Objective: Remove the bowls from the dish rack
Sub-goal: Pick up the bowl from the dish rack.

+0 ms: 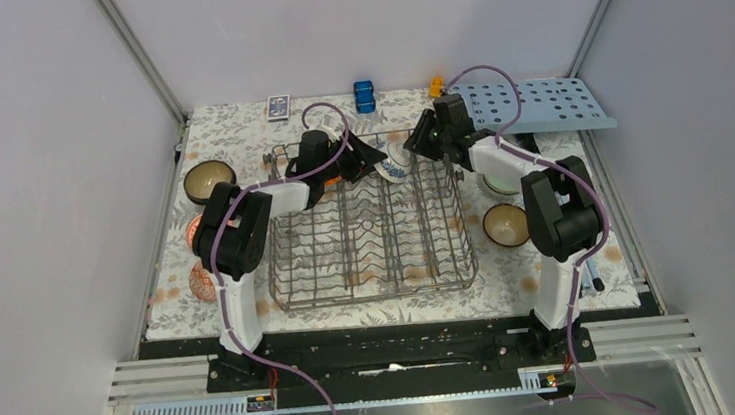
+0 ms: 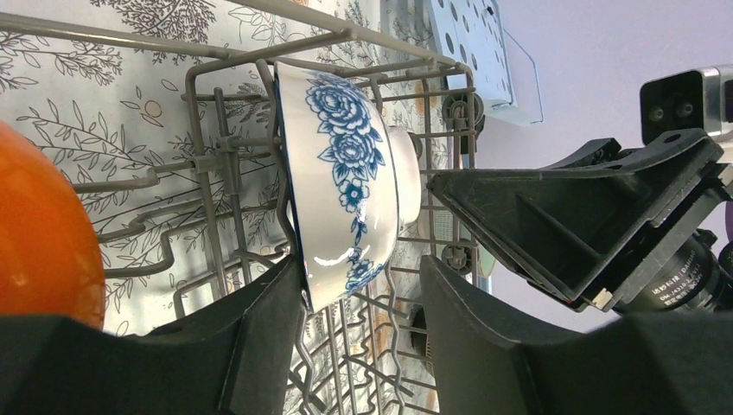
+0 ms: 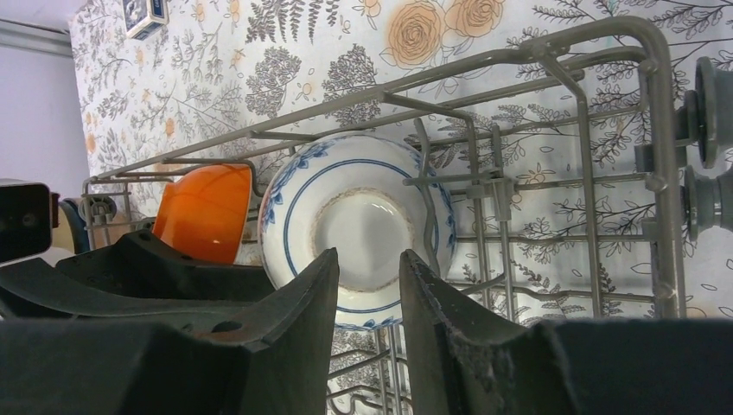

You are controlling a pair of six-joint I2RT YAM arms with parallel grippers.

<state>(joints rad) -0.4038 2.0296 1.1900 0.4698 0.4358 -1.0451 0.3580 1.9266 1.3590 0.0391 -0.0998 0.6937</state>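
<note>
A glossy ceramic bowl (image 2: 341, 173), white with blue painted roses, stands on edge between the upright tines at the far end of the grey wire dish rack (image 1: 373, 257). A smooth orange bowl (image 3: 207, 212) stands beside it. The left pincer (image 2: 361, 278) is spread, one black finger on each side of the patterned rim. The right pincer (image 3: 369, 259), narrowly parted and holding nothing, faces the bowl's round foot. The rack sits on a floral-clothed bench (image 1: 551, 287).

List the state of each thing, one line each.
blue-and-white bowl: on edge in the dish rack.
orange bowl: on edge beside it.
left gripper: open, fingers flanking the blue-and-white bowl.
right gripper: open, empty, facing that bowl's underside.
brown bowl: upright on the table.
</note>
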